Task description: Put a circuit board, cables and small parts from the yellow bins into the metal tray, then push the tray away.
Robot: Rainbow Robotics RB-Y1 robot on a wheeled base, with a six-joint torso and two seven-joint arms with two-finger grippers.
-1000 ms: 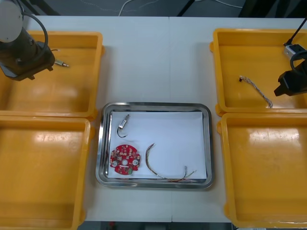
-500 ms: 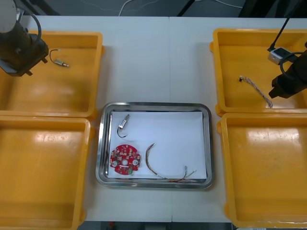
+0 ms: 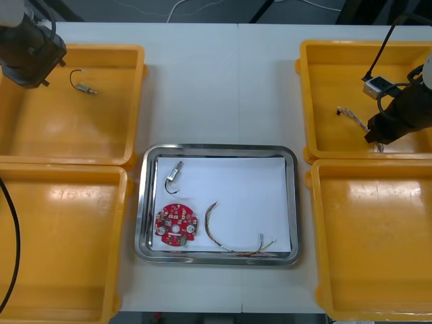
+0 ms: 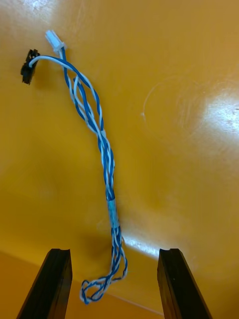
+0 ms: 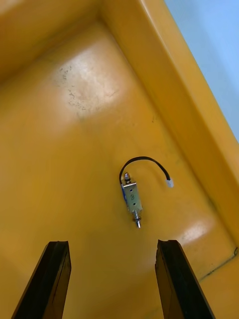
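A twisted blue and white cable (image 4: 102, 144), looped at one end, lies in a glossy yellow bin (image 3: 337, 67) under the right gripper (image 4: 112, 254), fingers spread. The left gripper (image 5: 112, 246), fingers also spread, hangs over the far-left bin (image 3: 81, 128). Pale bench (image 3: 223, 88).

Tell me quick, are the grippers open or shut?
Left gripper: open, holding nothing.
Right gripper: open over the twisted blue and white cable.

Place: electronics workshop | signs: yellow bins (image 3: 67, 128), metal tray (image 3: 217, 147), circuit board (image 3: 175, 227)
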